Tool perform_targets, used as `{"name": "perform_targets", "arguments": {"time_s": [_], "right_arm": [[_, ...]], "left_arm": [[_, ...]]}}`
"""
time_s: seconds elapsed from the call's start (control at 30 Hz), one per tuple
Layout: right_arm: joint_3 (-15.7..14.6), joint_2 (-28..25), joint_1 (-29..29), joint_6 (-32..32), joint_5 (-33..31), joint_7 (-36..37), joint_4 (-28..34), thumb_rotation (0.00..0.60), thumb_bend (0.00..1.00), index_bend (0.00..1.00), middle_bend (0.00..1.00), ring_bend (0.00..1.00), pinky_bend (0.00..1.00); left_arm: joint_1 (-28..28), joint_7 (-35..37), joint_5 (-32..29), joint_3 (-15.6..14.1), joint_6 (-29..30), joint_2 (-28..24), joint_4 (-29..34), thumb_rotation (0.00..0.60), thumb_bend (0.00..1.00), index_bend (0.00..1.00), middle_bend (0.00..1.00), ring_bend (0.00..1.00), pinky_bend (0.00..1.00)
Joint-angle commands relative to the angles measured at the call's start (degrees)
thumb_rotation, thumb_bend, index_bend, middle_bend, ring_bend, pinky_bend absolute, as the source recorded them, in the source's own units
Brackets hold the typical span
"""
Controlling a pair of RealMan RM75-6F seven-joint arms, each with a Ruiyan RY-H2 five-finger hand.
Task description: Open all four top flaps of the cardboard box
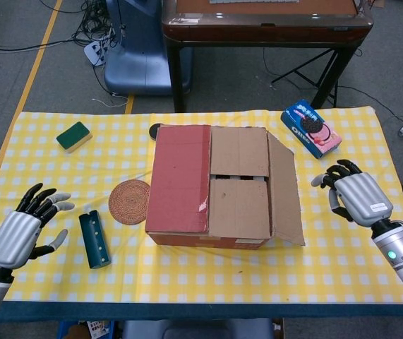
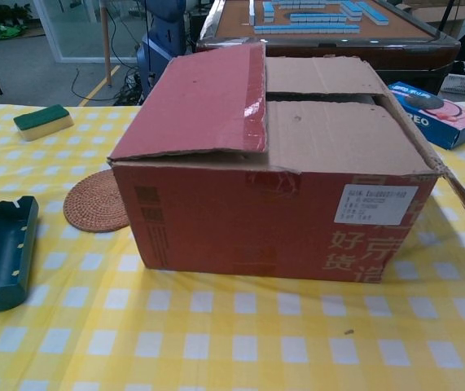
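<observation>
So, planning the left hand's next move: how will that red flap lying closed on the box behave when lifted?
The red flap looks like stiff cardboard, so it should hinge up in one piece. Its free edge already sits slightly raised, probably easing a fingertip under. The torn tape suggests nothing holds it down.

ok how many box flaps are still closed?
3: the red flap lies over the box's left side, and two inner cardboard flaps, far and near, are still down. The right flap is folded out.

Cardboard box (image 2: 273, 220) is showing large pale Chinese chars on its red front, "好京" over "货", below a white sticker (image 2: 376, 204) w/ print too small to read. Blue cookie pack (image 2: 437, 113) beside the box is showing "REO", prob. partly hidden brand name.
</observation>
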State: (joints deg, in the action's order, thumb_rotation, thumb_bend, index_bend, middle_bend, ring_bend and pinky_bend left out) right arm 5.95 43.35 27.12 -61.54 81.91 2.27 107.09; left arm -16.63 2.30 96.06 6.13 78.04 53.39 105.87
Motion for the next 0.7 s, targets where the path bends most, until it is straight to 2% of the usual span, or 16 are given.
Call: {"name": "perform_targets", "arguments": {"time_s": [0.03,0.2,0.33,0.5,0.63,0.7], "right_arm": [[-0.83,1.53,-1.61,-2.68,2.69,0.36,-0.5,0.6,0.74,0.36,0.38,0.26,0.29],[-2.36,2.52,-3.18,-4.22,5.9,0.74,-0.76,0.6,0.74,0.36,0.38,0.26,0.29],[-2.59,2.83,-3.97,-5.04,6.04,-0.43,-0.18,0.6,0.74,0.36,0.38,0.26,0.29],[-2.36,2.82,-4.37,-5.27,5.36,-1.38,0.21,0.6,0.74,0.36,0.38,0.26,0.29],[-2.06,2.64,-4.46,-5.38,4.99,-1.34,0.28,0.6,0.74,0.36,0.38,0.26,0.29],[-1.68,2.35,-4.47,-5.5,4.57,-1.33,0.29,0.6,0.74,0.36,0.38,0.26,0.29]], "left_arm": [[-5.33,4.24,2.27,1.98,-4.78,-1.45,-0.46,0.586,0.39,0.36,0.22,0.12,0.0],[-12.62,7.43,4.08,3.94,-10.98,-1.08,-0.98,0.5,0.4,0.36,0.22,0.12,0.0],[-18.3,10.39,4.9,5.54,-15.1,0.19,-1.46,0.41,0.51,0.36,0.22,0.12,0.0],[-25.44,13.23,5.01,7.1,-20.77,2.46,-1.87,0.365,0.59,0.37,0.22,0.12,0.0],[-28.99,13.03,3.73,8.04,-24.27,3.35,-1.75,0.274,0.6,0.38,0.22,0.11,0.0],[-32.43,13.4,1.46,9.15,-27.96,4.82,-1.2,0.245,0.6,0.37,0.22,0.1,0.0]]}}
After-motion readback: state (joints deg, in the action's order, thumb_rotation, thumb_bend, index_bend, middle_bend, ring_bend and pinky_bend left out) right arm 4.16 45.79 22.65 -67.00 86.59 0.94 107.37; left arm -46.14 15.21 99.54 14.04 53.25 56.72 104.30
